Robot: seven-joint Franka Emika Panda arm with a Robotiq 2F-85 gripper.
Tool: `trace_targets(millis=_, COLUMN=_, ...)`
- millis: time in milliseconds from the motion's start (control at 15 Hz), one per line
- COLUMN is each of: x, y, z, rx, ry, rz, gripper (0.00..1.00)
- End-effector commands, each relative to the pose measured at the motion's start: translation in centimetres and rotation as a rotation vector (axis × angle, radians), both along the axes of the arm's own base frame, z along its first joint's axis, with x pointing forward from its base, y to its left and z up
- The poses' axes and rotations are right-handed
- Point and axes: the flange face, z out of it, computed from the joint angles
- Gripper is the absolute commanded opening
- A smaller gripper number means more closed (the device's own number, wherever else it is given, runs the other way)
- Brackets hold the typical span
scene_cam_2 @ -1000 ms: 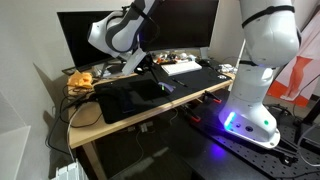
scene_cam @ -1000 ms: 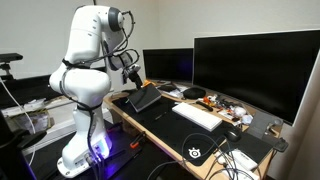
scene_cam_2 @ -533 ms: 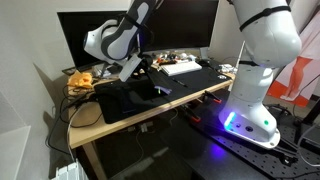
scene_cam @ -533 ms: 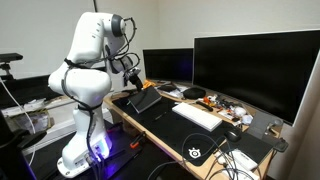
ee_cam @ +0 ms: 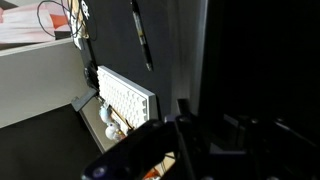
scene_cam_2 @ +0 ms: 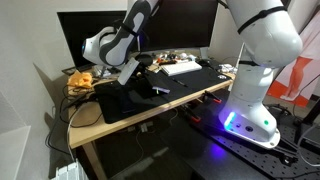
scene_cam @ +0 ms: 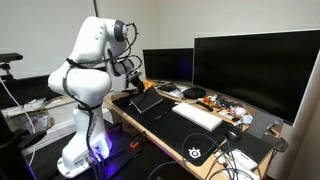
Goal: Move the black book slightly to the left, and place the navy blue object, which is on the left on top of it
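My gripper (scene_cam: 134, 87) is shut on one edge of the black book (scene_cam: 148, 99) and holds it tilted just above the long black desk mat (scene_cam: 170, 126), near the desk's end. In the other exterior view the gripper (scene_cam_2: 129, 74) grips the book (scene_cam_2: 139, 88) away from its pale edge. In the wrist view the book (ee_cam: 262, 60) fills the right side between the fingers (ee_cam: 210, 122). A slim dark pen-like object (scene_cam_2: 160, 90) lies on the mat beside the book and also shows in the wrist view (ee_cam: 142, 40). I cannot tell its colour.
A white keyboard (scene_cam: 197, 115) lies on the mat in front of two large monitors (scene_cam: 255, 65). Cables and small clutter (scene_cam: 225, 107) sit under the monitors. An orange-brown bundle (scene_cam_2: 80, 80) lies at the desk's end. The robot base (scene_cam_2: 250, 110) stands beside the desk.
The gripper has lowered the book toward the mat. The book is still held tilted over the mat.
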Motion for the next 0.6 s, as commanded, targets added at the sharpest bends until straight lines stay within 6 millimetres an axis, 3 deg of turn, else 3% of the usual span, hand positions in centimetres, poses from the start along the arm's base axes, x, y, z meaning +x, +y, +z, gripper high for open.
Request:
trace_targets(millis=0, x=0.7, y=1.0, z=-0.7, rx=-0.019, ry=0.032, rz=0.059, gripper=0.06)
trace_targets(millis=533, x=0.5, y=2.2, z=-2.2, rx=-0.013, ry=0.077, rz=0.119, gripper=0.06)
